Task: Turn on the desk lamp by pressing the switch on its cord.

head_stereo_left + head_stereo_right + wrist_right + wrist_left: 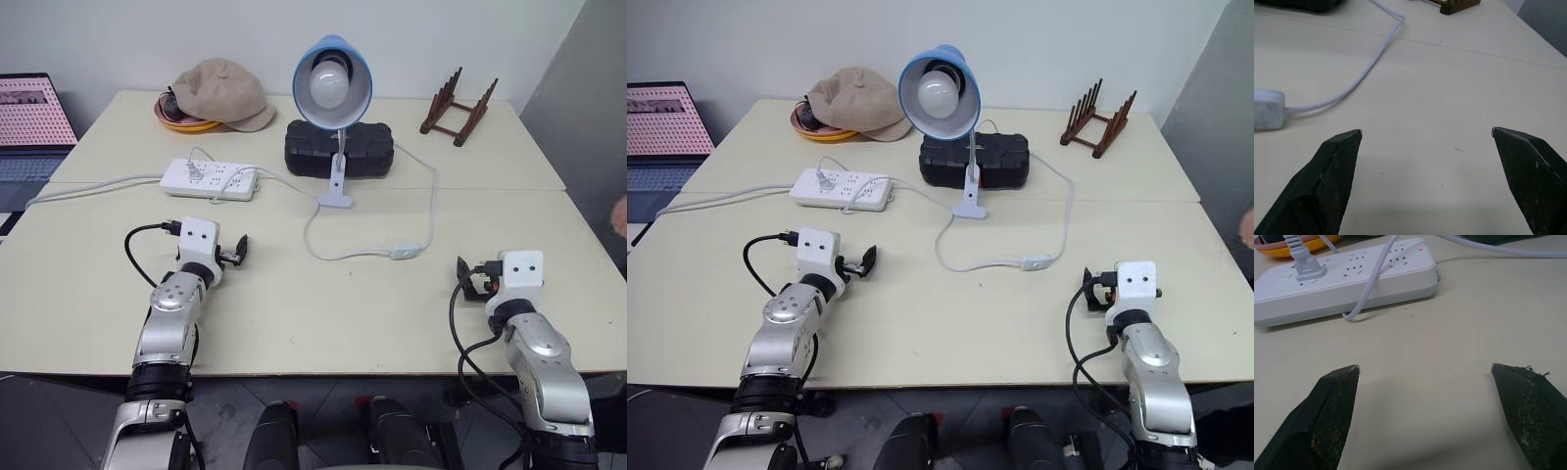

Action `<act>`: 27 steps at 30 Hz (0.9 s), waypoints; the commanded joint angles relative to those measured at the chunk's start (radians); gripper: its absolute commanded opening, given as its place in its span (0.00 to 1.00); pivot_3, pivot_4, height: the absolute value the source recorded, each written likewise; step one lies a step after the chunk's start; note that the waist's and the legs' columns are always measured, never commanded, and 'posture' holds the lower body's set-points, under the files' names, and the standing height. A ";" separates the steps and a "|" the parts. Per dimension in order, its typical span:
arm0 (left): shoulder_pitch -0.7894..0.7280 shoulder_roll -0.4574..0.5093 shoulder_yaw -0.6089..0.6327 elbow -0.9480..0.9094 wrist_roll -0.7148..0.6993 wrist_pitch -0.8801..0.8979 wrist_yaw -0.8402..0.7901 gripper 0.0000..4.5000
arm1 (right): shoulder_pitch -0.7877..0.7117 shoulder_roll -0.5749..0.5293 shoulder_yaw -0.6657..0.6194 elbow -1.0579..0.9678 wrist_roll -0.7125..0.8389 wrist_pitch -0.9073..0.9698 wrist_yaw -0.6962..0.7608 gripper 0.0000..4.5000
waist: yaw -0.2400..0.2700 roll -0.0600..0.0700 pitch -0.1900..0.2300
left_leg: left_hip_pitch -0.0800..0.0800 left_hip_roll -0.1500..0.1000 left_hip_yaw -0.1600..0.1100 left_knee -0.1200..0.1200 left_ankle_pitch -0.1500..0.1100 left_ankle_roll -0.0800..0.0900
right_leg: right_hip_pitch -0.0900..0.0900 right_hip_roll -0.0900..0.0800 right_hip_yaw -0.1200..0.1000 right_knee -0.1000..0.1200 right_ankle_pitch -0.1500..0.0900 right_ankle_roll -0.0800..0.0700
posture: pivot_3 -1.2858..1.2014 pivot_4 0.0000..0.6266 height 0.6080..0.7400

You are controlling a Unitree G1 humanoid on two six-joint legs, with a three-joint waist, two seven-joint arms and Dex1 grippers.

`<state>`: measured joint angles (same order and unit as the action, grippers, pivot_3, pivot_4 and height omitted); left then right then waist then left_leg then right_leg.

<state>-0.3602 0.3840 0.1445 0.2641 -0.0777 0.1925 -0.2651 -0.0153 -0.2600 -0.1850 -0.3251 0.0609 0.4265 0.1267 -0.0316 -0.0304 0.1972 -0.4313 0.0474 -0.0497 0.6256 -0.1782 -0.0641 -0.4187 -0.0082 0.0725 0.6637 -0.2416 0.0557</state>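
Laptop [34,122] cut by head view's left edge, screen content too small to read. Person's hand [619,215] barely enters at right edge, rest out of frame. Orange bowl [184,121] mostly hidden under beige cap [220,91]. Black case [339,149] partly blocked by desk lamp [332,86] stem. Power strip [1347,279] cable runs off table's left side, far end unseen. Switch [1266,110] cropped at right wrist view's edge; rocker position too small to tell.

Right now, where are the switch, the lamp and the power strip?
switch [406,253], left eye view, middle of its white body.
lamp [331,86], left eye view, on the bulb.
power strip [211,180], left eye view, its top face.
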 commanded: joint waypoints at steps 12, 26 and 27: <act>-0.064 0.150 -0.162 -0.370 -0.251 0.283 -0.530 1.00 | -0.216 -0.403 0.065 0.104 0.232 0.055 0.620 0.99 | -0.003 0.000 0.000 | 0.001 0.000 0.000 0.000 0.000 0.000 | 0.001 0.000 0.000 -0.001 -0.001 -0.001 | 0.52 0.24 1.00; -0.165 0.207 -0.318 -0.486 -0.332 0.348 -0.784 1.00 | -0.775 -0.458 0.428 0.852 0.036 -0.261 1.166 0.99 | -0.025 0.002 0.002 | 0.001 0.000 0.001 0.000 0.000 0.000 | 0.002 0.000 0.001 -0.002 0.001 0.003 | 0.52 0.24 1.00; -0.167 0.205 -0.320 -0.484 -0.331 0.346 -0.784 1.00 | -0.788 -0.450 0.432 0.878 0.032 -0.269 1.178 0.99 | -0.025 0.002 0.002 | 0.001 0.000 0.001 0.000 0.000 0.000 | 0.002 0.000 0.000 -0.002 0.001 0.004 | 0.52 0.24 1.00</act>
<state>-0.5091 0.5905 -0.1706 -0.2074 -0.4096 0.5581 -1.0418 -0.7629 -0.7121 0.2521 0.5133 0.0999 0.1952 1.2629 -0.0570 -0.0287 0.1991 -0.4302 0.0474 -0.0490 0.6256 -0.1784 -0.0637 -0.4168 -0.0079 0.0730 0.6622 -0.2404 0.0596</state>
